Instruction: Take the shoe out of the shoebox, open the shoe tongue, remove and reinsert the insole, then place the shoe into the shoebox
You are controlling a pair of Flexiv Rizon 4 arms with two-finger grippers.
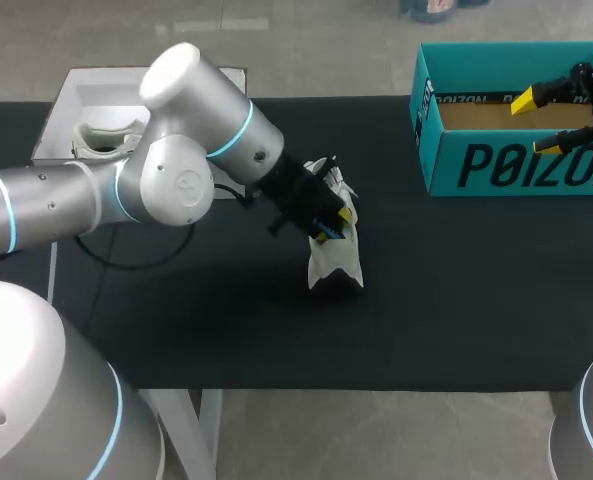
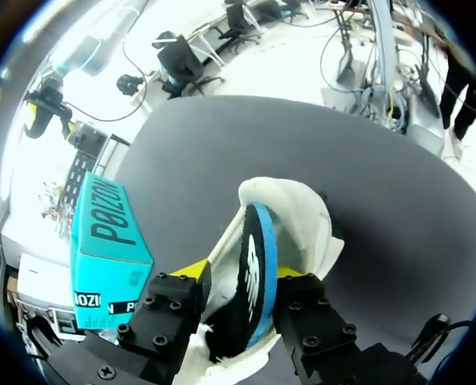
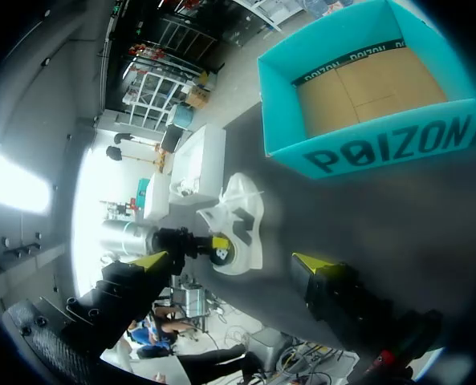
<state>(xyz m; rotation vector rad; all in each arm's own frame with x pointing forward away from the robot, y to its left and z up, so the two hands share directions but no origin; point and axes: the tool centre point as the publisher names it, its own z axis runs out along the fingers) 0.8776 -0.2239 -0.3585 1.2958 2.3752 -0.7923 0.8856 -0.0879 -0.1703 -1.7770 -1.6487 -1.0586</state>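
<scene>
A white shoe [image 1: 336, 262] stands tilted on the black table [image 1: 456, 300], near the middle. My left gripper [image 1: 328, 222] is at its opening. In the left wrist view the black insole [image 2: 258, 265] with a blue edge sticks up out of the shoe [image 2: 302, 208] between my left gripper's [image 2: 242, 273] parted fingers. It rests against one finger, and a strip of white lining shows at the other. The teal shoebox [image 1: 516, 165] sits at the far right with a bare cardboard floor. My right gripper [image 1: 536, 122] hangs open above it, holding nothing. From the right wrist, the shoe [image 3: 242, 216] lies beyond my right gripper [image 3: 231, 261].
An open white box with a pale object in it lies at the back left, behind my left arm. A black cable [image 1: 126, 262] loops on the table under that arm. The shoebox [image 3: 382, 144] stands close to the table's right end.
</scene>
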